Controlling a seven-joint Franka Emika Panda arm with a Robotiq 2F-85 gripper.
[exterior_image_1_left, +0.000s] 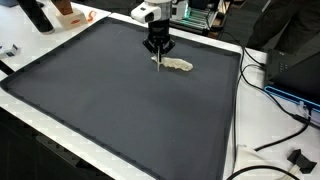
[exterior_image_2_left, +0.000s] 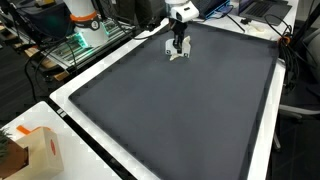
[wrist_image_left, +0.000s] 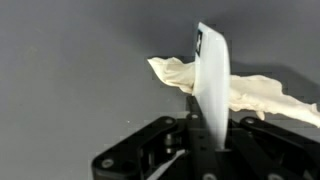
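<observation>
My gripper (exterior_image_1_left: 158, 47) hangs over the far part of a dark grey mat (exterior_image_1_left: 110, 100), and it also shows in an exterior view (exterior_image_2_left: 178, 40). It is shut on a broad, flat white object (wrist_image_left: 210, 70) that points down at the mat (exterior_image_1_left: 157, 64). A crumpled cream cloth (wrist_image_left: 255, 98) lies on the mat just beside and behind the object's tip. The cloth shows in both exterior views (exterior_image_1_left: 180, 65) (exterior_image_2_left: 180, 56). I cannot tell whether the tip touches the cloth or the mat.
A white table border (exterior_image_1_left: 245, 120) frames the mat (exterior_image_2_left: 170, 110). Cables (exterior_image_1_left: 275, 95) and a black plug (exterior_image_1_left: 297, 159) lie past one side. An orange and white box (exterior_image_2_left: 38, 152) sits at a corner. Equipment and shelves (exterior_image_2_left: 75, 40) stand along the far edge.
</observation>
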